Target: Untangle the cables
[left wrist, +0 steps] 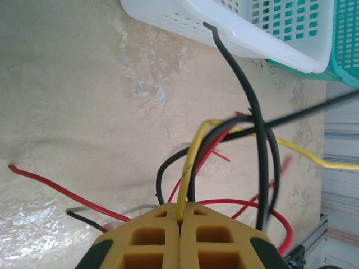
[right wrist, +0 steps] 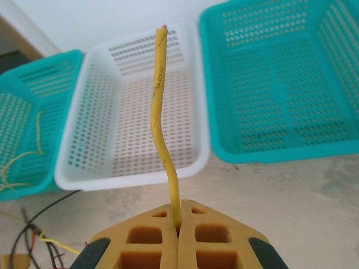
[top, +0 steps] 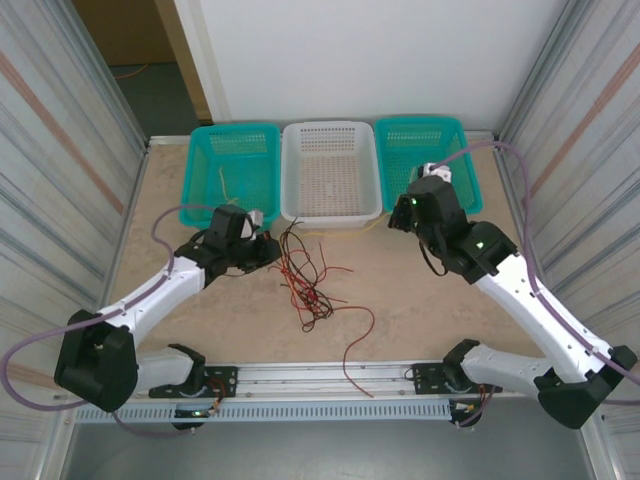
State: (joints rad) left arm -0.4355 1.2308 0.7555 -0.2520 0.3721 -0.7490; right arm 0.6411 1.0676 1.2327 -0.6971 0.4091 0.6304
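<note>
The cables (top: 305, 285), red and black strands, lie tangled on the table in front of the white basket. A yellow cable (left wrist: 193, 154) rises out of the tangle, and my left gripper (left wrist: 180, 208) is shut on it, just left of the pile (top: 268, 246). Black cables (left wrist: 255, 112) and red cables (left wrist: 56, 190) loop around it. My right gripper (right wrist: 179, 212) is shut on a yellow cable (right wrist: 162, 112) whose free end sticks up past the fingertips. In the top view the right gripper (top: 400, 215) hovers by the white basket's near right corner.
Three baskets stand along the back: a teal basket (top: 232, 129) holding a thin yellow wire (right wrist: 33, 140), a white basket (top: 330, 127), and a second teal basket (top: 420, 122). One red strand (top: 355, 350) trails toward the front rail. Corrugated walls close both sides.
</note>
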